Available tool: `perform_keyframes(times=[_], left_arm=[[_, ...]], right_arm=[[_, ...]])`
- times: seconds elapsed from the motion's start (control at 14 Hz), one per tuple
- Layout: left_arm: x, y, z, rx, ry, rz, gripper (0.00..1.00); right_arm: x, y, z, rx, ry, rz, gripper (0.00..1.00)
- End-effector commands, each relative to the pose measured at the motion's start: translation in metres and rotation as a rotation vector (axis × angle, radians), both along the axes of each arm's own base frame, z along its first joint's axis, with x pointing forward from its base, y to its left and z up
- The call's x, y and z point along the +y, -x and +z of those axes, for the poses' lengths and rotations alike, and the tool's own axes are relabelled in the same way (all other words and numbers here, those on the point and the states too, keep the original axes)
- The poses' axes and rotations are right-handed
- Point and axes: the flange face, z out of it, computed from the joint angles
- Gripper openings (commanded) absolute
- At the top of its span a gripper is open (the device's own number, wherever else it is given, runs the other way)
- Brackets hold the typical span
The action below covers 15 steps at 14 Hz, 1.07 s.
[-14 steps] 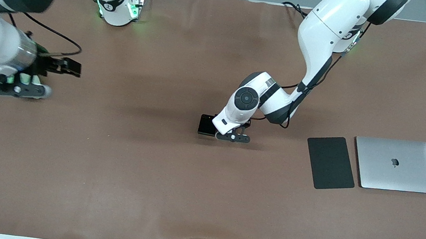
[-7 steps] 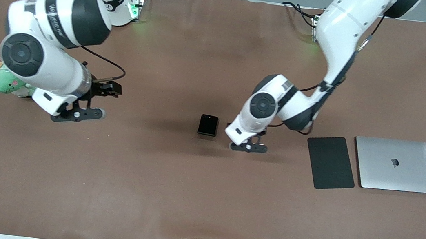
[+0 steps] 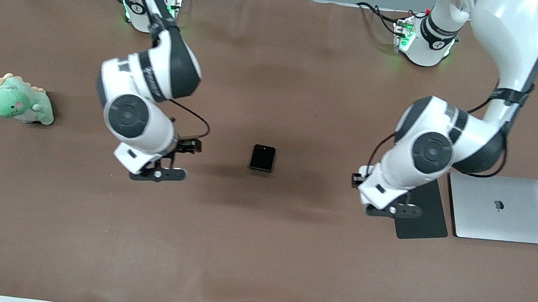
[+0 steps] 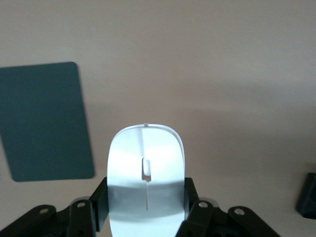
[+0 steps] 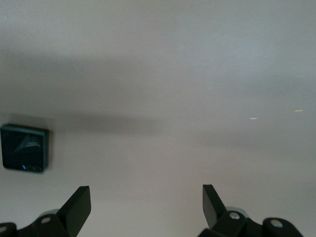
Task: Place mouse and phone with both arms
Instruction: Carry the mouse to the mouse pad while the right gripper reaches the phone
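Front view, from the right arm's end of the table to the left arm's end. A green plush dinosaur [image 3: 19,100] with orange spines sits on the brown table [image 3: 255,253] near the right arm's end.

The right arm [image 3: 145,83], with light lettering on its dark band that cannot be read, reaches down from its green-lit base. The right gripper [image 3: 158,172] hangs high over bare table between the plush dinosaur and the phone. In the right wrist view its two fingers [image 5: 76,207] stand wide apart with nothing between them.

The phone [image 3: 262,158], a small black glossy slab with tiny camera dots at its edge away from the front camera, lies flat near the middle of the table, well apart from both grippers. It also shows at the edge of the right wrist view [image 5: 25,148].

The left gripper [image 3: 393,209] is over the edge of the dark grey mat [image 3: 421,212] toward the phone. The left wrist view shows it clamped on the mouse [image 4: 146,180], white and glossy with a thin grey line, one black finger [image 4: 101,202] pressed against each long side.

The mat lies just beside a closed silver laptop [image 3: 500,208], which bears a dark apple-shaped logo on its lid and lies toward the left arm's end.
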Motion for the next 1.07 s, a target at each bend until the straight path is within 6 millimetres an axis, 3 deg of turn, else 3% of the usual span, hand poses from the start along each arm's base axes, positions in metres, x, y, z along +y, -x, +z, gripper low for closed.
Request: perform_keyframes(times=[0.0, 0.14, 0.36, 0.64, 1.0], left_arm=[[0.066, -0.010, -0.006, 0.019, -0.006, -0.058, 0.47], [0.119, -0.016, -0.021, 0.042, -0.001, -0.047, 0.47], [0.159, -0.005, -0.065, 0.041, 0.007, 0.005, 0.47], [0.180, 0.017, -0.107, -0.021, 0.022, 0.033, 0.47], [0.180, 0.020, -0.128, -0.067, 0.034, 0.026, 0.47]], right_arm=[[0.043, 0.006, -0.041, -0.032, 0.003, -0.065, 1.00], [0.072, 0.014, -0.059, -0.075, -0.014, -0.090, 1.00], [0.110, 0.031, -0.089, -0.109, -0.024, -0.122, 1.00], [0.146, 0.048, -0.131, -0.156, -0.064, -0.084, 1.00], [0.169, 0.065, -0.140, -0.136, -0.111, -0.096, 1.00]])
